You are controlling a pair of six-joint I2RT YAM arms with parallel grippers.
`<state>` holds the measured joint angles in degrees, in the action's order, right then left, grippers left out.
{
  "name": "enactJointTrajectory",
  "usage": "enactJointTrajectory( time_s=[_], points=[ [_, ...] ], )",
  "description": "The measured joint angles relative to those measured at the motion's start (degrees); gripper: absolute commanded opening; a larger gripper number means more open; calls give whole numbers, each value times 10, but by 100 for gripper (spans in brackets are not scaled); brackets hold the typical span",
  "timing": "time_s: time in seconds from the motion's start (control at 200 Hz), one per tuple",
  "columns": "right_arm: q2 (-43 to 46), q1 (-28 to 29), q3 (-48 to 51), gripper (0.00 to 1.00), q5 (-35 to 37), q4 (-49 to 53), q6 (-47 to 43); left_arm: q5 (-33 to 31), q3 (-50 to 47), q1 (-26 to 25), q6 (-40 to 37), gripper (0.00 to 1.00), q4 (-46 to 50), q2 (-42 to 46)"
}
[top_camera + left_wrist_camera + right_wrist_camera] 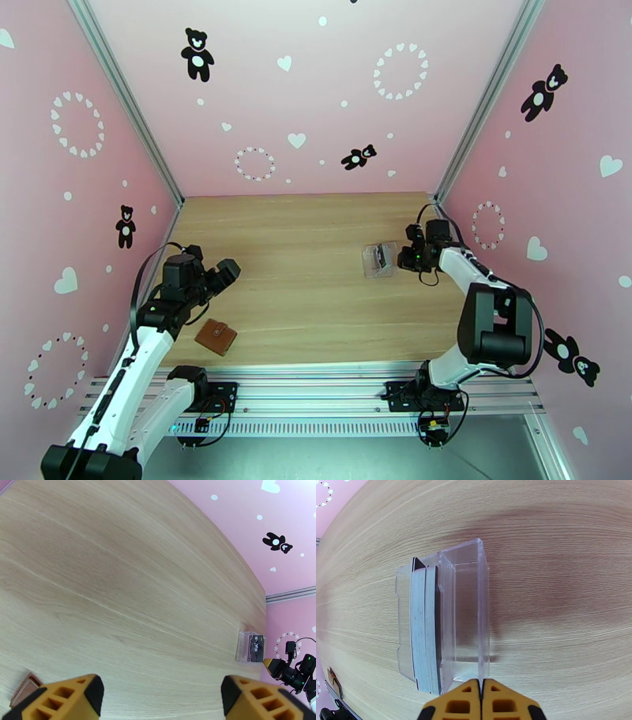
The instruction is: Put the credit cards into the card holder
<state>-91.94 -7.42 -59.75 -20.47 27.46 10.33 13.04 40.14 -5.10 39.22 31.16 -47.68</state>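
The credit cards [424, 626] stand on edge as a small stack inside a clear plastic box [464, 610] at the table's right middle; their dark faces show in the top view [381, 256] and the left wrist view [255, 648]. My right gripper [480, 686] is shut, with its tips right at the box's near wall and nothing visibly between them; from above it [400, 259] sits just right of the box [378, 260]. The brown card holder [216, 337] lies closed near the front left edge. My left gripper [227, 272] hovers open behind it, holding nothing, and the holder's corner [24, 688] shows beside its fingers [67, 699].
Pink walls with aluminium posts close in the wooden table [300, 237] on three sides. A metal rail [316, 387] carrying both arm bases runs along the near edge. The right arm's elbow [494, 316] stands tall at the front right.
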Motion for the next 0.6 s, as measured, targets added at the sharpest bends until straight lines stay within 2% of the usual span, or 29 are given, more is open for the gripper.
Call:
enactJointTrajectory(
  time_s=[0.14,0.24,0.38,0.53,0.601],
  points=[
    [-4,0,0,0,-6,-5,0,0,-7,0,-2,85,-7,5],
    [-7,0,0,7,-7,-7,1,-3,-10,-2,-4,85,-7,12],
    [-8,0,0,20,-8,-10,3,-11,-10,-3,-4,86,-6,13],
    [-8,0,-1,41,0,-12,16,-26,-10,-3,-5,86,-2,14],
    [-5,0,-1,45,7,-10,18,-40,-10,-3,-4,86,2,14]
  ],
)
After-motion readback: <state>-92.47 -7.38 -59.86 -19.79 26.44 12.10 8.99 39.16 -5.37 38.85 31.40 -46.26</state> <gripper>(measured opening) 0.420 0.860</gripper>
